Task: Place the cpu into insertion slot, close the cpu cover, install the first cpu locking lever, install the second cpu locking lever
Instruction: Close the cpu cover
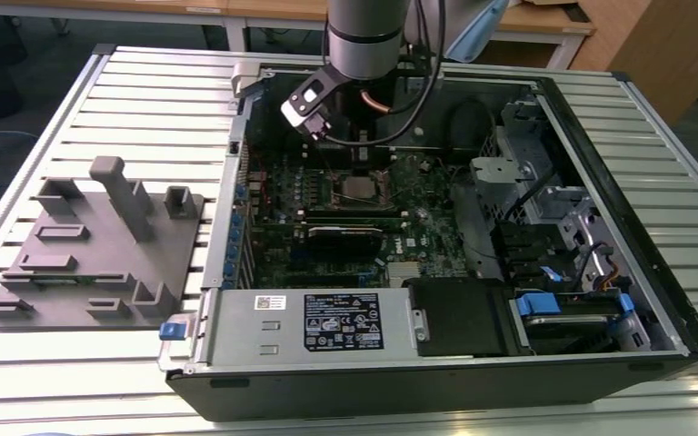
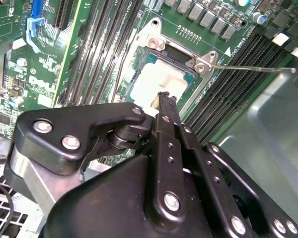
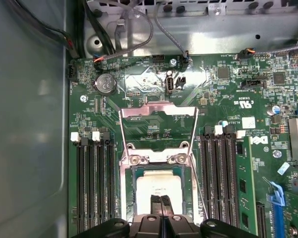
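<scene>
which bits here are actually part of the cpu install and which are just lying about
Job: cpu, insertion slot, cpu cover, locking lever, end effector.
Just there: grey fixture block, power supply, coin battery, memory slots.

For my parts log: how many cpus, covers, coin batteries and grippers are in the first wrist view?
cpu: 1
cover: 1
coin battery: 1
gripper: 1
Total: 4
</scene>
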